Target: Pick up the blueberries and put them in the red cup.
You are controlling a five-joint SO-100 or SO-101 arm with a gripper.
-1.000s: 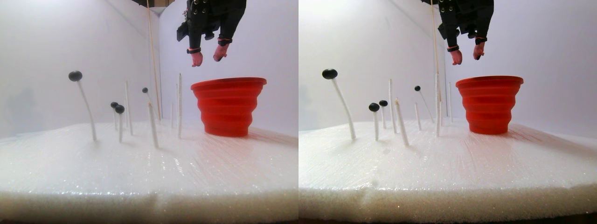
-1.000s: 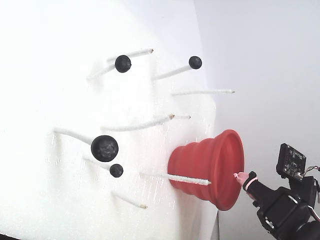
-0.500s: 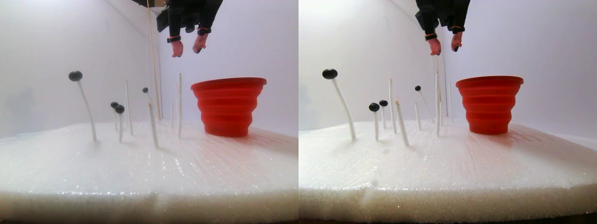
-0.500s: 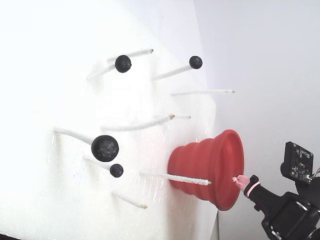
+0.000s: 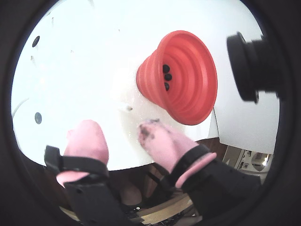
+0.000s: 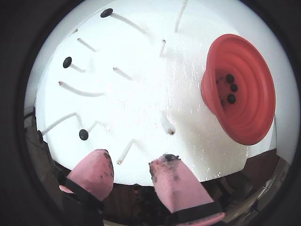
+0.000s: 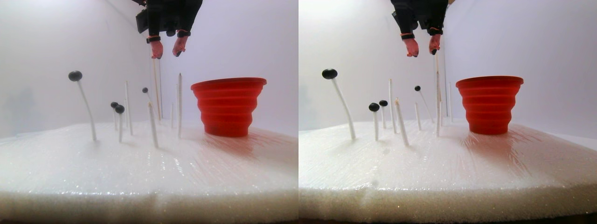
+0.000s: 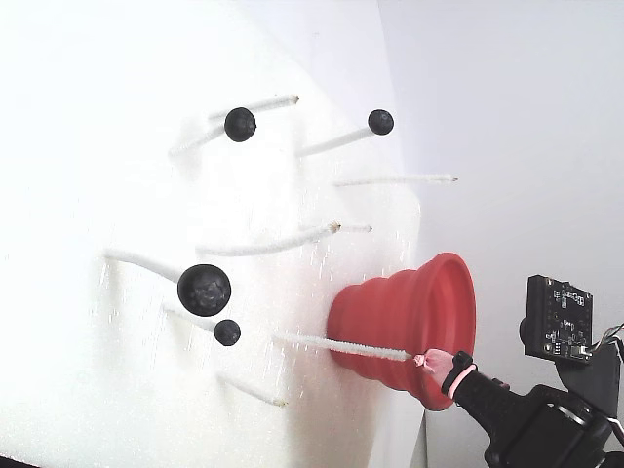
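Now gripper [image 6: 134, 165] open, empty; three blueberries [image 6: 230, 88] in red cup [image 6: 251, 117].

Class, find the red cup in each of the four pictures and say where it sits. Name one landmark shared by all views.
A wrist view: red cup upper centre-right, mouth toward camera.
Another wrist view: right edge.
Stereo pair view: right of centre in both halves, upright.
Fixed view: lower centre-right, lying sideways.
Shared landmark: the pink-tipped claw.

Bright, overexposed whites; wrist views fisheye-vignetted.
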